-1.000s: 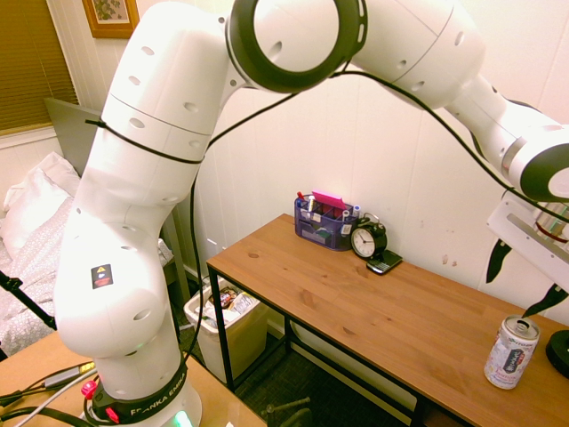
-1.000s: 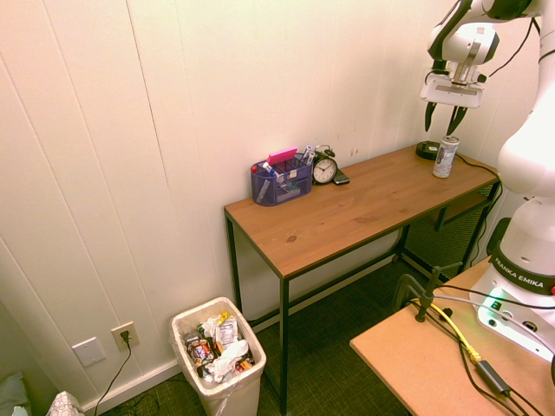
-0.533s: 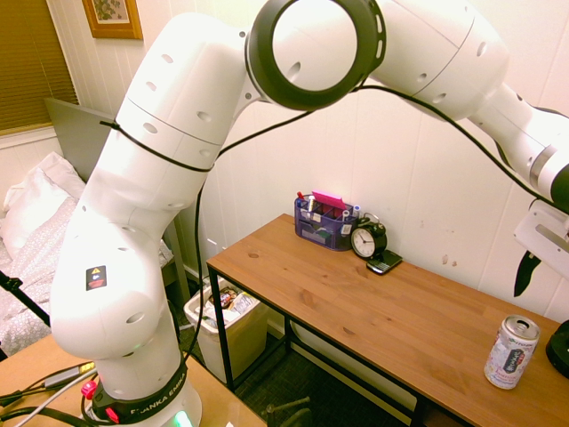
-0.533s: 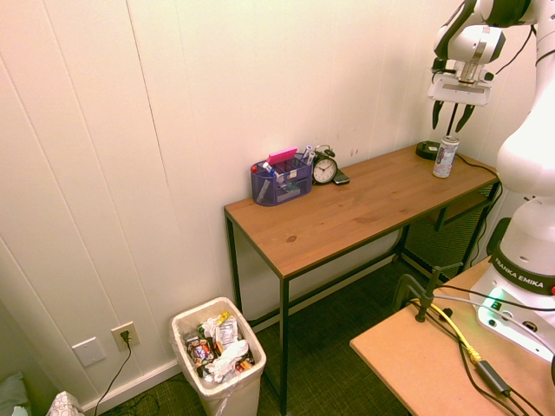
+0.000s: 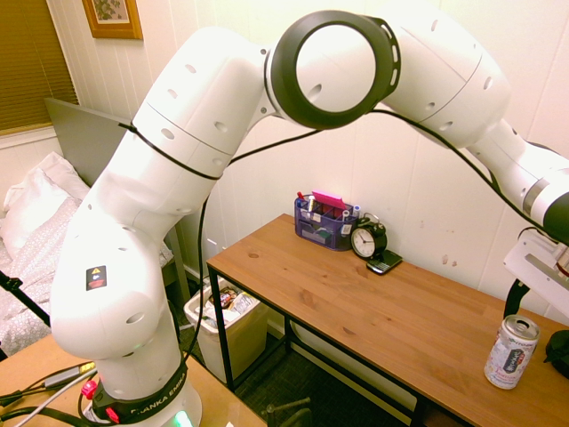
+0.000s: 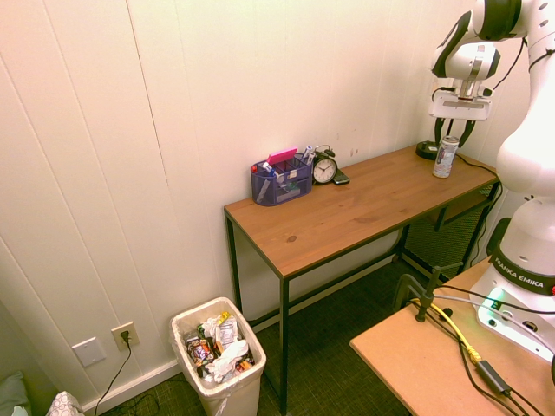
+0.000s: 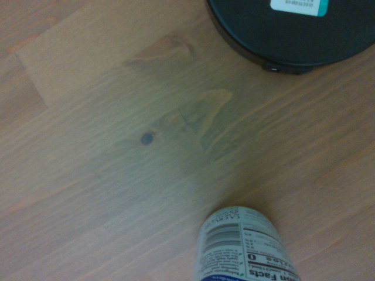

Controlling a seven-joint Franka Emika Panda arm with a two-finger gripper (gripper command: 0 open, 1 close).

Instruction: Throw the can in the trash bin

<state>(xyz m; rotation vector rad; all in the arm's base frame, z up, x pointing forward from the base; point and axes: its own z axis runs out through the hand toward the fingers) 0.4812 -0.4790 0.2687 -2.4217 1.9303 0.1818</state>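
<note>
One can (image 5: 511, 352) on table (image 5: 373, 307), one trash bin (image 6: 217, 360), one open claw (image 6: 453, 133)

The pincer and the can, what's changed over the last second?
The open pincer came down from above to straddle the top of the silver-white aluminium drink can, nothing gripped yet. The can stayed upright on the wooden table; the cream plastic trash bin is unchanged.

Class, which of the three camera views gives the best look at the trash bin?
The second exterior view: the trash bin stands whole on the floor by the wall, its opening full of paper and wrappers. The first exterior view shows the bin only partly, behind the table leg and arm. The wrist view misses it.
</note>
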